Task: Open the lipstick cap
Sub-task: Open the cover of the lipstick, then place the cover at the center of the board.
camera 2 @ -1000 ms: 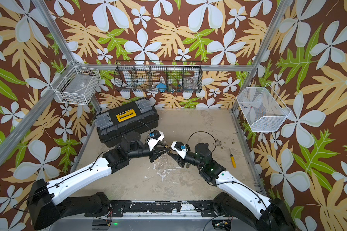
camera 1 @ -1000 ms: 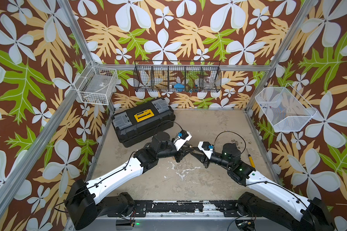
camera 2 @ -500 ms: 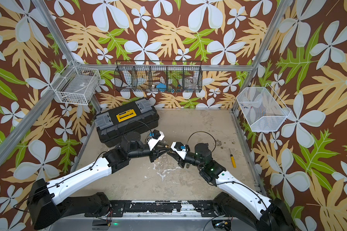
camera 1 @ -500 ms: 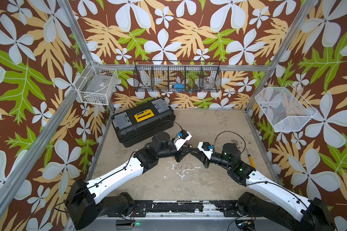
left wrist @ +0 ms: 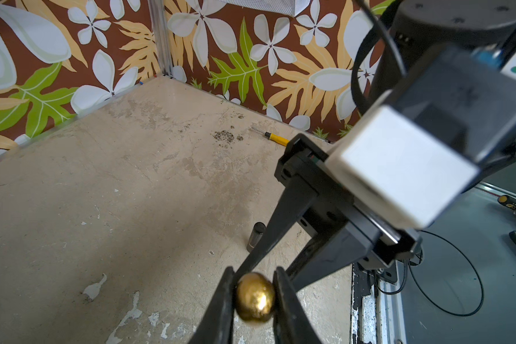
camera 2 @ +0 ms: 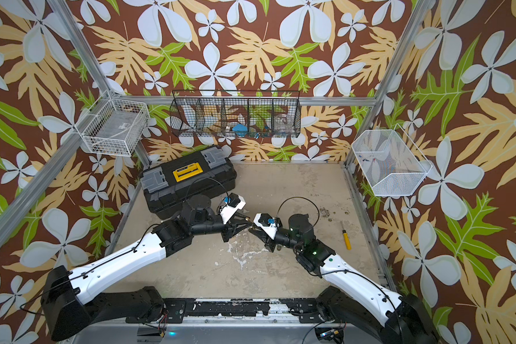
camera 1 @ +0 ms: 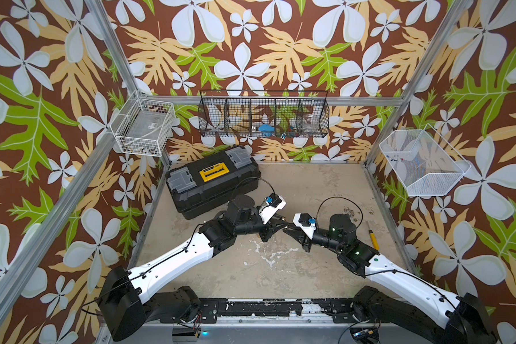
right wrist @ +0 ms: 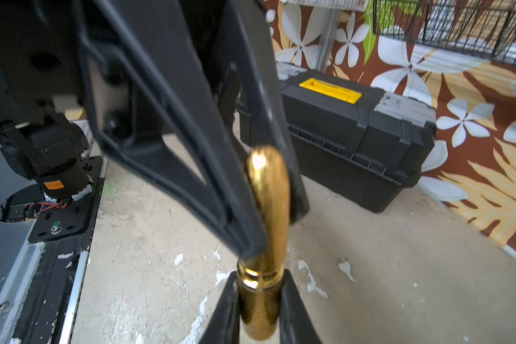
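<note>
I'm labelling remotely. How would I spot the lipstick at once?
Find the black toolbox at back left. In front of it, the left gripper and right gripper meet tip to tip. The lipstick is the shiny gold tube clamped between them, unlike the dull dark tube on the table.

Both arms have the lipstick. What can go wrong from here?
1. Slip: the lipstick is glossy and round. On a pull, the left jaws or right jaws may slide along it instead of parting the seam.
2. Drop: it is held clear of the table, so a half that slips free would likely fall.
3. A small dark tube stands on the table near the arms, and a sudden jerk could topple it.
</note>
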### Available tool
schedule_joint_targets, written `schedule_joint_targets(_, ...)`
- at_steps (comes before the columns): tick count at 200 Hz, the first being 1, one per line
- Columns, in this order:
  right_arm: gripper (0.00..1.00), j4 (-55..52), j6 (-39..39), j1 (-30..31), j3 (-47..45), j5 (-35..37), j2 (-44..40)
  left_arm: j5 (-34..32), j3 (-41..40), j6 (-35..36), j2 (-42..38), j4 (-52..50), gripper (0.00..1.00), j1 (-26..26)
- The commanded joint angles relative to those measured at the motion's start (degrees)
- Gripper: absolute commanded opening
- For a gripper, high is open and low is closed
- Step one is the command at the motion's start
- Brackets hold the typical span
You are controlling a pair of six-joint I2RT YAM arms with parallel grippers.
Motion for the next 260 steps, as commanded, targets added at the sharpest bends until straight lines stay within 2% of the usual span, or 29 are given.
schedule_joint_targets(1, 0.1, -2.21, -0.5, -0.02, -0.21, 0.55, 0.22, -0.28, 0.59, -1.21, -0.52, 2.76, 0.21, 0.1)
schedule_joint_targets(54, 0.11, -1.7, -0.26, -0.02, -0.95, 1.14, -0.69, -3.98, 0.22, -1.52, -1.11, 3.21, 0.21, 0.1)
schedule_joint_targets(85, 0.12, -1.55, 1.07, 0.0, -1.45, 4.59, -1.9, -9.49, -0.79, -2.12, -2.17, 4.21, 0.21, 0.1)
schedule_joint_targets(102, 0.13, -1.3, 2.96, -0.01, -1.71, 6.81, -3.04, -14.99, -1.12, -3.32, -1.91, 3.62, 0.21, 0.18)
schedule_joint_targets(123, 0.13, -0.59, 5.66, 0.0, -1.8, 8.85, -4.81, -17.78, -1.58, -3.86, -0.66, 3.09, 0.21, 0.36)
schedule_joint_targets(170, 0.14, 0.09, 10.78, -0.03, -2.03, 14.96, -9.19, -17.85, -6.2, -5.21, 3.35, 8.27, 0.21, 0.36)
schedule_joint_targets(211, 0.14, -0.2, 14.75, -0.04, -2.61, 22.92, -13.27, -17.18, -14.78, -3.93, 3.97, 16.68, 0.2, 0.2)
schedule_joint_targets(260, 0.16, 1.54, 18.9, 0.0, -3.94, 24.39, -13.65, -18.13, -23.06, 1.74, 7.55, 27.1, 0.19, -1.77)
